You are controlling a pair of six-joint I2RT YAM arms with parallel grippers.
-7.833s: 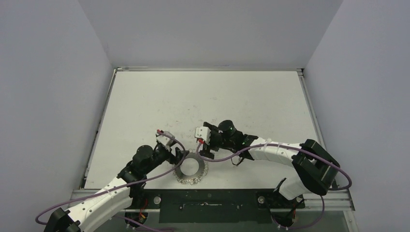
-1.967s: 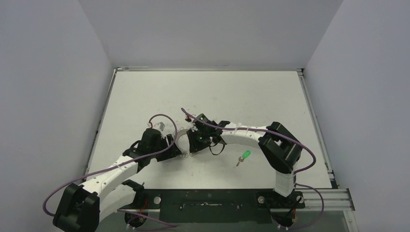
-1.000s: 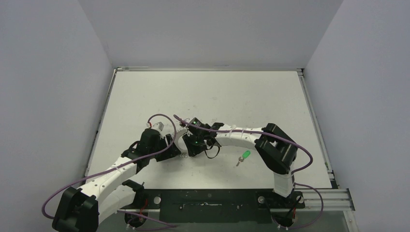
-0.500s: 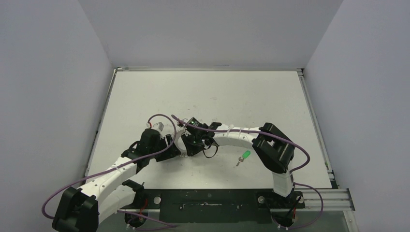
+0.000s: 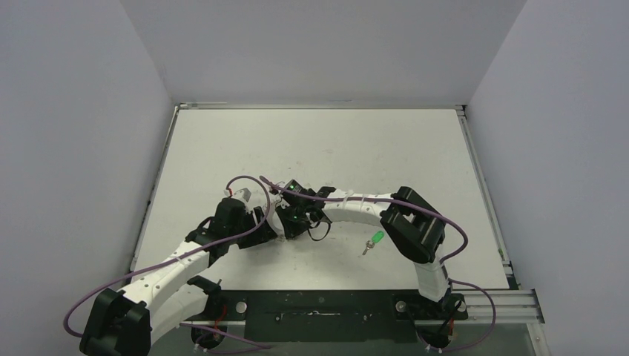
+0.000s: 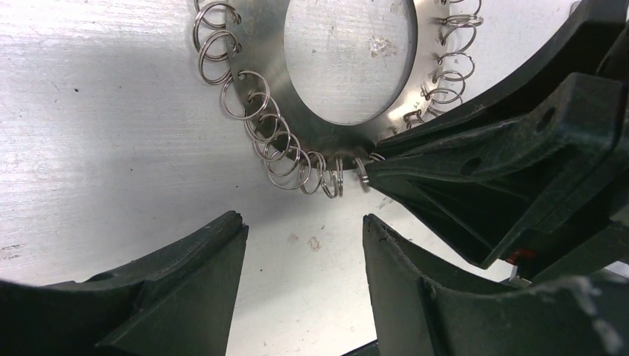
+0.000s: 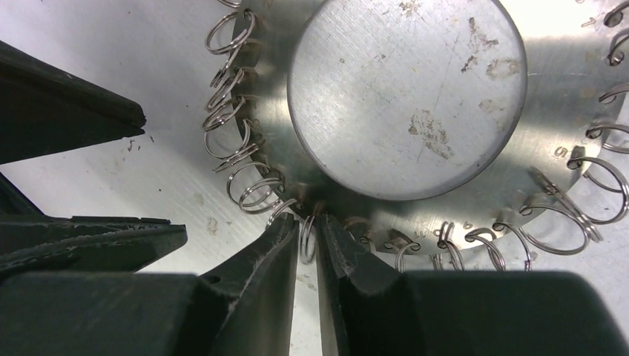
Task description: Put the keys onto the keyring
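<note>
The keyring (image 7: 549,119) lies flat on the table, a silver disc with a round hole and wire loops all round its rim. My right gripper (image 7: 306,230) is shut on one wire loop at the disc's near edge. My left gripper (image 6: 304,219) stands open just short of the keyring (image 6: 259,74), with bare table between its fingers. In the left wrist view the right gripper's dark fingers (image 6: 475,178) reach in from the right. The green-headed key (image 5: 377,237) lies alone on the table to the right. The other key is out of view.
In the top view both grippers meet near the table's middle, left gripper (image 5: 268,226) and right gripper (image 5: 288,221) almost touching. The left gripper's fingers (image 7: 74,111) sit close on the left in the right wrist view. Purple cables loop above both wrists.
My right gripper has slid a little left and narrowed its jaws onto a wire loop. The left gripper has come down and narrowed its jaws, and the green key has stayed put.
</note>
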